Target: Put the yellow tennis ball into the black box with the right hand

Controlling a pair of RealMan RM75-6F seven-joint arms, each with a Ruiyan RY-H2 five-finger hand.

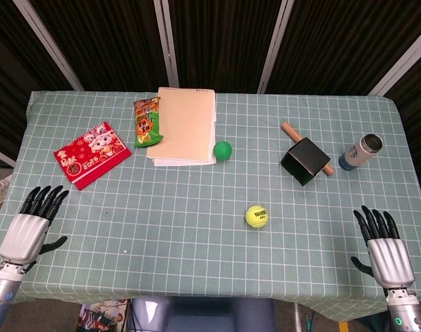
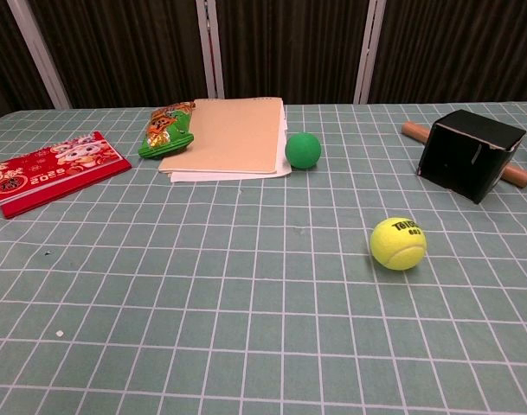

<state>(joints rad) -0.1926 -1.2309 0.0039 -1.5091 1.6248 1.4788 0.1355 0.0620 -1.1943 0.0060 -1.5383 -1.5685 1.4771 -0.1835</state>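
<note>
- Resting on the green checked tablecloth (image 1: 196,228), the yellow felt tennis ball (image 1: 256,216) sits near the middle-front, free of both hands.
- Small black box (image 1: 304,160) is behind and to the right of the ball, apart from it, tilted, lying across a wooden rod (image 1: 288,128).
- Right hand (image 1: 384,247): front right corner, fingers spread, holding nothing, well apart from ball.
- Left hand (image 1: 32,225): front left edge, fingers apart, empty.
- Elsewhere: green ball (image 1: 222,150) touching a tan folder (image 1: 184,124); green snack bag (image 1: 147,122) at the folder's left edge; red packet (image 1: 92,153) far left; steel bottle w/ blue band (image 1: 360,151) to the right of the box.
</note>
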